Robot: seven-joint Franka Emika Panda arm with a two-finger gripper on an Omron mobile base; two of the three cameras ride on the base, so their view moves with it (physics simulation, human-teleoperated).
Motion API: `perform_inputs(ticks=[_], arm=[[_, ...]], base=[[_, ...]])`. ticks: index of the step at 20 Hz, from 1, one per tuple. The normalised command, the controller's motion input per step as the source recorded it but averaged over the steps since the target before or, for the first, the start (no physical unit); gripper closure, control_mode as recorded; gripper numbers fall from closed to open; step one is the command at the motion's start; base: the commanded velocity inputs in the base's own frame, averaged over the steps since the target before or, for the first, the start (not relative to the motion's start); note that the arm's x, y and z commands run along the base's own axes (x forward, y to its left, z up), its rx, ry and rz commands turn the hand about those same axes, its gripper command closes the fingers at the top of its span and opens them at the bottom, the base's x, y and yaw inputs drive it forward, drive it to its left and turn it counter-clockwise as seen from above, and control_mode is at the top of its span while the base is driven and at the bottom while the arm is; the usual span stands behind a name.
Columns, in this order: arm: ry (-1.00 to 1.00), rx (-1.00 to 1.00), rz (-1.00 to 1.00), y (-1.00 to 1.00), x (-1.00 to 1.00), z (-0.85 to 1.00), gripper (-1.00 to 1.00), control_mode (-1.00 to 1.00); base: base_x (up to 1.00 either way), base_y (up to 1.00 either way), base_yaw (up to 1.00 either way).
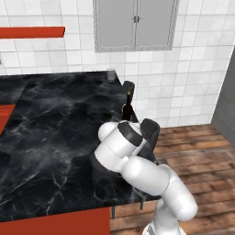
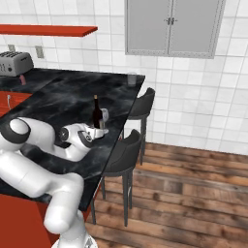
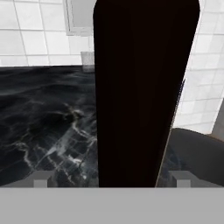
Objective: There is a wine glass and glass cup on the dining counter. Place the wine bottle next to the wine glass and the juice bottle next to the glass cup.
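Note:
The wine bottle (image 2: 97, 112), tall and dark, stands upright near the right edge of the dining counter (image 2: 68, 94). The wine glass (image 2: 104, 116) stands right beside it. My gripper (image 2: 100, 131) is low at the bottle's base. In the hand view the wine bottle (image 3: 135, 87) rises between my gripper's (image 3: 111, 180) wide-apart fingertips (image 3: 40, 180), with a gap on each side, so the gripper is open. The glass cup (image 2: 131, 79) stands at the counter's far corner, also seen as the glass cup (image 1: 111, 75). A small pinkish thing, perhaps the juice bottle (image 2: 22, 79), stands by the toaster.
A toaster (image 2: 13, 63) sits at the far left against the tiled wall. Two dark stools (image 2: 127, 150) stand along the counter's right edge over a wooden floor. My own arm (image 1: 137, 160) covers the near right part of the counter.

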Motion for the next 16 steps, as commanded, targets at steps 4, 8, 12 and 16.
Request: perform_inputs(ticks=[4,8,12,16], arm=[[0.0,0.0,0.0,0.02,-0.14,0.0,-1.0,-1.0],[0.0,0.0,-0.01,0.0,-0.19,0.0,-1.0,-1.0],[0.0,0.03,-0.01,0.0,-0.22,0.1,-1.0,-1.0],[0.0,0.07,0.0,0.03,-0.24,0.21,-1.0,-1.0]], base=[[0.0,0.0,0.0],[0.0,0.0,0.0],[0.0,0.0,0.0],[0.0,0.0,0.0]])
